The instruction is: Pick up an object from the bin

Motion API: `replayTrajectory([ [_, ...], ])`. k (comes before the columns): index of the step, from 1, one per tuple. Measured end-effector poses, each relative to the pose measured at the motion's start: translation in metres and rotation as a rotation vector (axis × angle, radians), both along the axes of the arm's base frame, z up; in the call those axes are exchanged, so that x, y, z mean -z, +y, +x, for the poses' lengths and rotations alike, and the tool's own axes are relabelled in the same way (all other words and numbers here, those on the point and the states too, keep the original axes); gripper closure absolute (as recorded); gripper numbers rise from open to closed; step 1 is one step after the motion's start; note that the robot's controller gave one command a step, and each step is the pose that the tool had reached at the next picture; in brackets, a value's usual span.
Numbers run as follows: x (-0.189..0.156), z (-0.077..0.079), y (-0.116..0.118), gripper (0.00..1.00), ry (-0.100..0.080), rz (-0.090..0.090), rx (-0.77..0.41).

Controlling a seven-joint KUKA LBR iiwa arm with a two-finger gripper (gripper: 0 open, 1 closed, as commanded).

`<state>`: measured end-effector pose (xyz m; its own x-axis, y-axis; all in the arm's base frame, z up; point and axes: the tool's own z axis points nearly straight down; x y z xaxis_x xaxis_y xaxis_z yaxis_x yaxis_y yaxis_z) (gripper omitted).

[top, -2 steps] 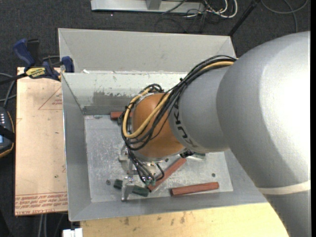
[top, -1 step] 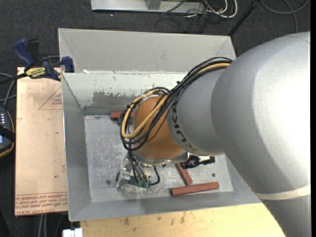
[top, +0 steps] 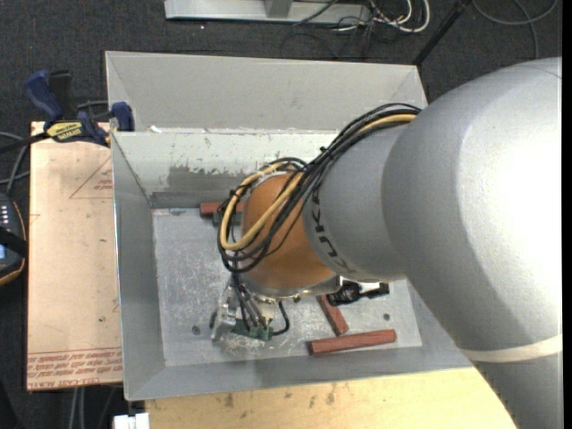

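My gripper (top: 238, 322) is down near the bin floor, towards the front and left of the middle, under the orange cover. I see nothing held in it. A long red-brown stick (top: 352, 342) lies flat at the front right, a little to the gripper's right. A shorter red-brown bar (top: 335, 316) lies slanted just behind that stick. A white and black piece (top: 362, 290) peeks out from under the arm, right of the gripper.
A small red-brown block (top: 210, 208) and a small dark green bit (top: 178, 210) lie against the back wall on the left. The arm and its cables hide the middle and right of the bin. Bare floor shows to the gripper's left.
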<state>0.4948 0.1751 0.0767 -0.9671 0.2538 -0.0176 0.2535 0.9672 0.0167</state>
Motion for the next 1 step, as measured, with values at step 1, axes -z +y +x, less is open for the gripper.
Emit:
replayTrajectory([
  [1,-0.0028,-0.0006,-0.0002,1.00,0.005,-0.002,0.000],
])
